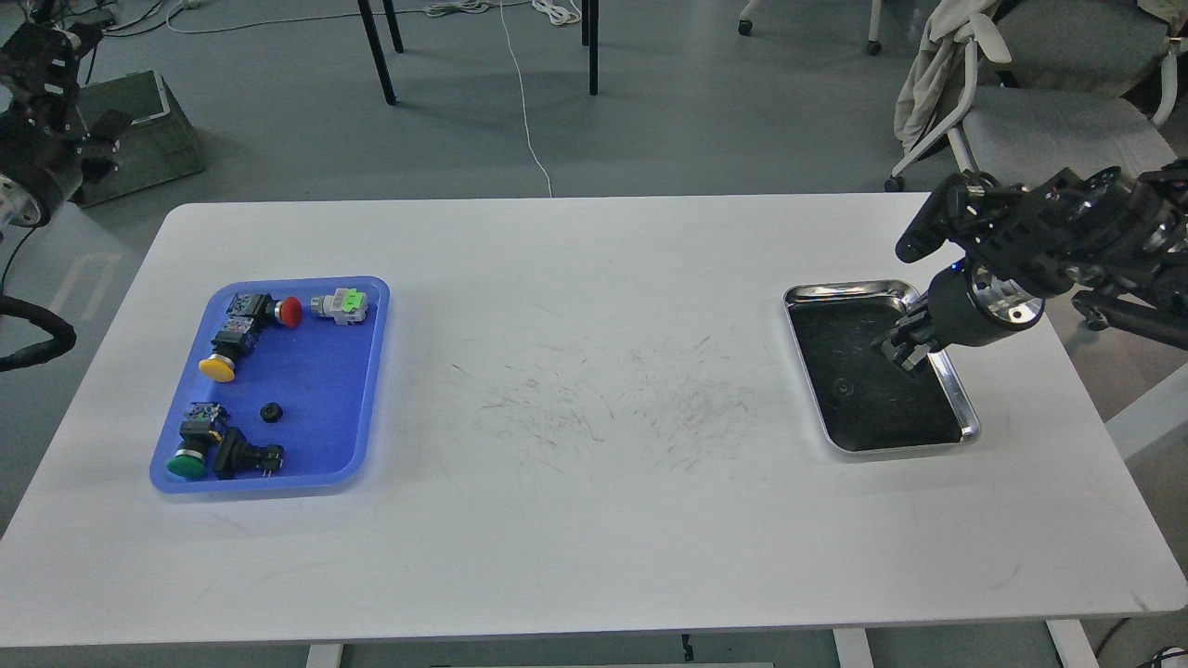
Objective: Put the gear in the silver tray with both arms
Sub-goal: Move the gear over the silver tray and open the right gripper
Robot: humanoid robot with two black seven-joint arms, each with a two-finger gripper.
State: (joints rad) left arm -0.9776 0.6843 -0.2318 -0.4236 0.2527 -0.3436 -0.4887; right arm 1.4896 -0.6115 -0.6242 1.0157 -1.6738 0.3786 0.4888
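Observation:
The silver tray (965,422) lies on the right part of the white table, with a shiny rim and a dark scuffed bottom. A faint small round shape (842,386) lies on its bottom; I cannot tell what it is. My right gripper (905,352) hangs over the tray's right half, pointing down and left. Its dark fingers are closed together. A small black gear (270,413) lies in the blue tray (367,371) at the left. My left gripper (42,88) is raised off the table at the far upper left, its fingers unclear.
The blue tray also holds several push-button switches with a red cap (290,312), a yellow cap (216,368) and a green cap (186,464), and a grey-green part (341,304). Chairs and table legs stand beyond the far edge.

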